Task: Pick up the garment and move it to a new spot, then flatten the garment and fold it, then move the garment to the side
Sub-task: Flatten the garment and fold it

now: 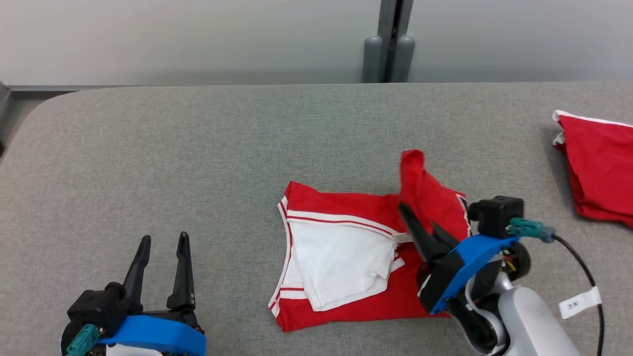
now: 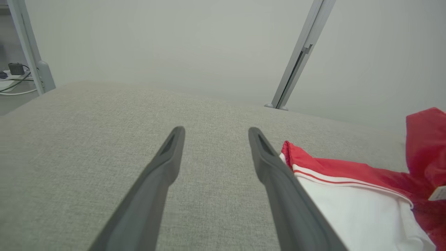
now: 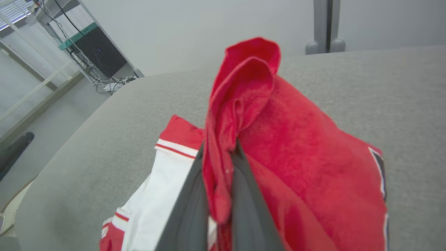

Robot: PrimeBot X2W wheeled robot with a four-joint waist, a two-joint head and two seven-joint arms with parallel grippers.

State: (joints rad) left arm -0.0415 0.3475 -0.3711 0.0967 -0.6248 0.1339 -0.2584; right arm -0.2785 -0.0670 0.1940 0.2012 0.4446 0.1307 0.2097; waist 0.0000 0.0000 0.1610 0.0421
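While R gripper (image 3: 219, 150) clamped red corner of garment (image 1: 346, 210), fold likely reqd. raised, quick carry over white panel (image 1: 341, 262); L gripper (image 1: 163, 239) sat w/ fingers apart.

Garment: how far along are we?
Done, apparently: the garment lies on the table, partly spread, white inside showing. In hand: the right end effector is shut on a raised red edge; the left end effector is open, off the cloth. Left: finish flattening and folding, then move it aside, perhaps near the other red garment.
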